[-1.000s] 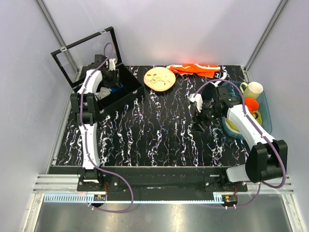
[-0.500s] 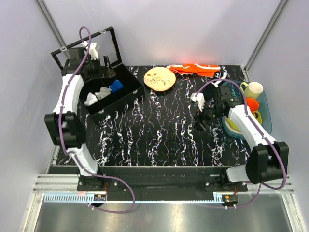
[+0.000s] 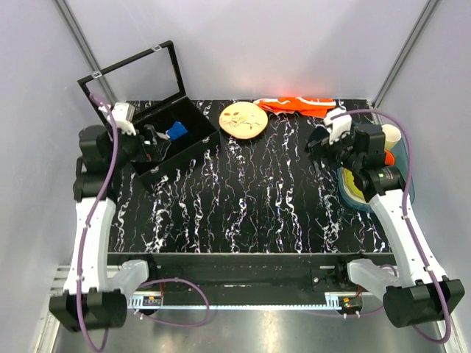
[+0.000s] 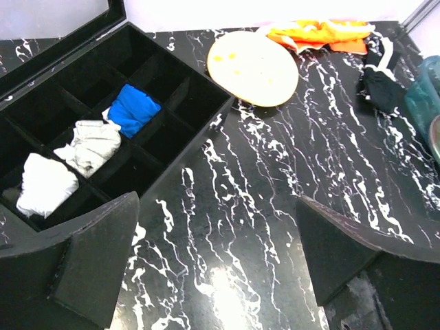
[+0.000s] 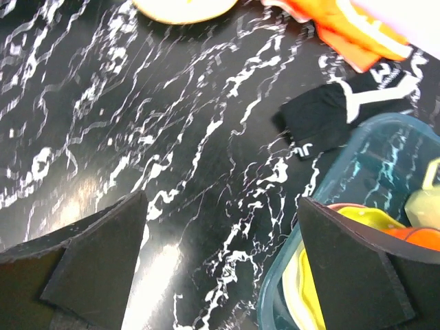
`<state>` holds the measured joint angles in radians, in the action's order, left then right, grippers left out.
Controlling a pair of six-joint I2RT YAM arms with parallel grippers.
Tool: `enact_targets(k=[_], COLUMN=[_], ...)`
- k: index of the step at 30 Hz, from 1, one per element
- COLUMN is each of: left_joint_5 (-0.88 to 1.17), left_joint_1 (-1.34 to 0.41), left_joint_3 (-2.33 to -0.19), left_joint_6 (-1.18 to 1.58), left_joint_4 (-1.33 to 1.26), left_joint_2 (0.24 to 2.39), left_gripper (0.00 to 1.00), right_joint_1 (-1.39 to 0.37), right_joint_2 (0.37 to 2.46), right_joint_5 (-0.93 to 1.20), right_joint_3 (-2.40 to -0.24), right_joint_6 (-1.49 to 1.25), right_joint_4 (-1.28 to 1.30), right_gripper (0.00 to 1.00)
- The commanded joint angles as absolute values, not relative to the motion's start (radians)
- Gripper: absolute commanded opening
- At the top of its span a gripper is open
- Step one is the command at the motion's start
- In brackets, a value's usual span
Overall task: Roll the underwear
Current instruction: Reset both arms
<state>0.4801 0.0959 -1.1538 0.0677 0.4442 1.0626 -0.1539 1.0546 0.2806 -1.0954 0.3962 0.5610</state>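
The underwear (image 3: pixel 175 131) is a small royal-blue bundle lying in a middle compartment of the black divided box (image 3: pixel 193 144) at the table's back left; in the left wrist view the underwear (image 4: pixel 133 110) shows a bit of white trim. My left gripper (image 3: pixel 151 141) hovers at the box's near-left side, open and empty, apart from the underwear. In its own view the left gripper (image 4: pixel 216 206) has only tabletop between its fingers. At the right, my right gripper (image 3: pixel 319 144) is open and empty, and the right gripper (image 5: pixel 221 206) hangs over bare tabletop beside the bin.
The box's lid (image 3: pixel 132 76) stands open. Two pale cloth pieces (image 4: pixel 45 183) (image 4: pixel 93 143) fill neighbouring compartments. A wooden plate (image 3: pixel 243 120) and an orange cloth (image 3: pixel 298 104) lie at the back. A black garment (image 5: pixel 328 114) lies by the teal bin (image 5: pixel 385 141) holding cups and bowls.
My left arm has drawn back out of the box toward the near left, its jaws opening and leaving the blue bundle inside. The right arm has lifted toward the back right and opened wider.
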Motion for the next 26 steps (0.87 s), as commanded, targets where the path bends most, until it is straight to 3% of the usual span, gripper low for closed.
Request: enact_targets(k=[1,16,26], left_joint_5=[0.472,0.715,0.577], left_joint_1=[0.097,0.017,0.006], left_joint_3=[-1.023,-0.862,-0.717], left_joint_6=[0.156,0.189,0.219], left_joint_4=[0.308,0.269,0.230], left_joint_2=[0.901,0.670,0.517], left_gripper=[0.99,0.99,0.99], right_joint_1=[-0.147,-0.126,-0.089], right_joint_2=[1.028,0.991,0.997], right_joint_5=[0.100,-0.003,0.028], right_joint_3=[-1.152,-1.134,-1.147], right_joint_6=[0.103,0.009,0.006], right_joint_4=[0.416,0.377,0.380], right_gripper=[1.00,1.00,1.00])
